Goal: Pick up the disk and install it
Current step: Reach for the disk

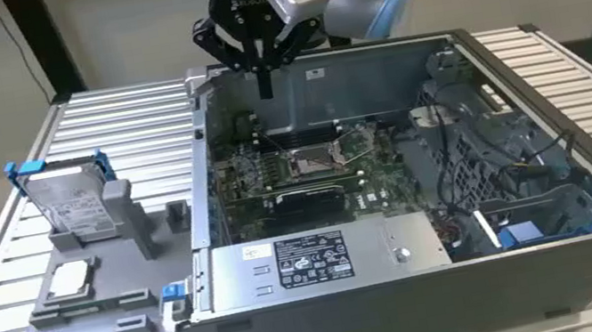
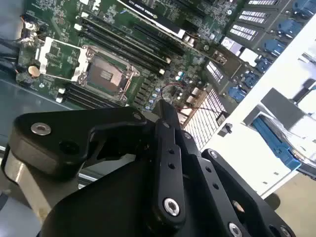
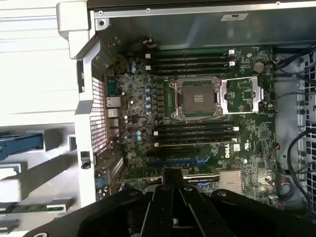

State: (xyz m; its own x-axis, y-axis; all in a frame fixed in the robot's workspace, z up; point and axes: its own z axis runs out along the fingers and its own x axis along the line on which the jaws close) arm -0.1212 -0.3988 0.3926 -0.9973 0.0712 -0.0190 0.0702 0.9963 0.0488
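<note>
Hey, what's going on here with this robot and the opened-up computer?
A robot arm's gripper hangs empty and shut over the open computer case, above the motherboard. The disk in its blue bracket stands untouched in a grey holder on the exterior view's left of the case, not yet picked up.

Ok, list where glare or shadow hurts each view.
Exterior view: even light on the silver-grey hard drive in its blue carrier; the open grey computer case is dim inside. First wrist view: the slatted metal table is washed out. Second wrist view: the black gripper is a dark mass, white glare beside it.
</note>
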